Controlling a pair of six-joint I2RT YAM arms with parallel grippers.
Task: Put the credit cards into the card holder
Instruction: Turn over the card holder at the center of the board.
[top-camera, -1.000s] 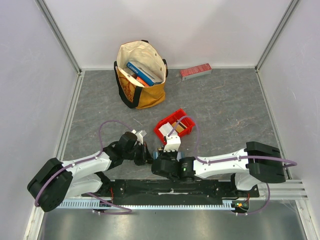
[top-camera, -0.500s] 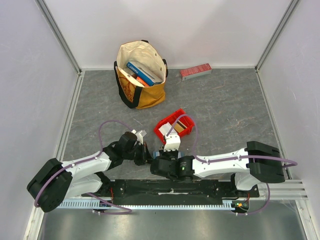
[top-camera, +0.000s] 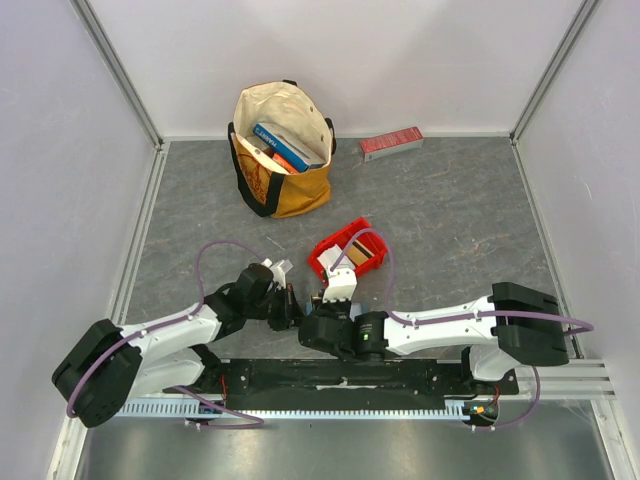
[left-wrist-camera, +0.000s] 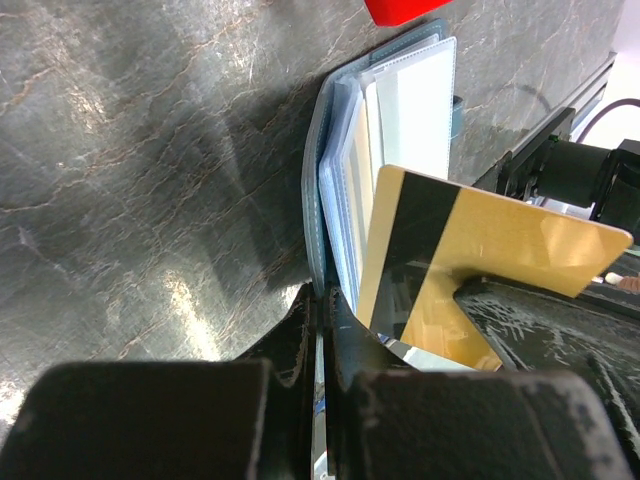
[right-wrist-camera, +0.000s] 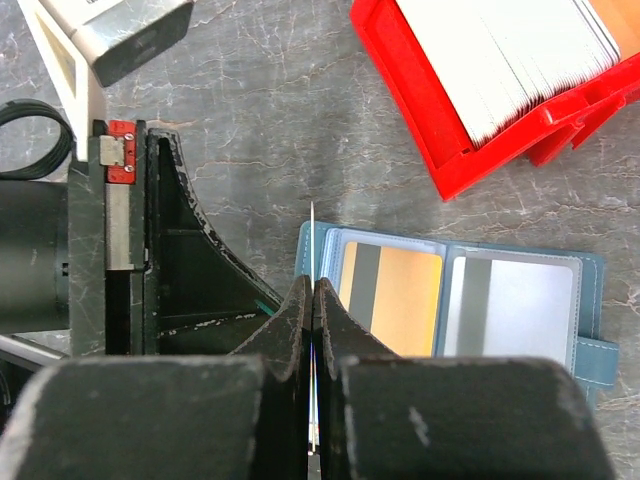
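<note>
Card holder (right-wrist-camera: 445, 300) lies open on desk (right-wrist-camera: 250, 100) just beside red bin (right-wrist-camera: 410, 100), L claw (left-wrist-camera: 320, 320) clenched on its cover edge, R claw (right-wrist-camera: 312, 290) clenched on gold card (left-wrist-camera: 490, 250) at the sleeves; card judged light, stiff, slick, so grip short edge w/ firm pinch; holder floppy.

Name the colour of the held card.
Gold card with a black stripe; best in left wrist view.
</note>
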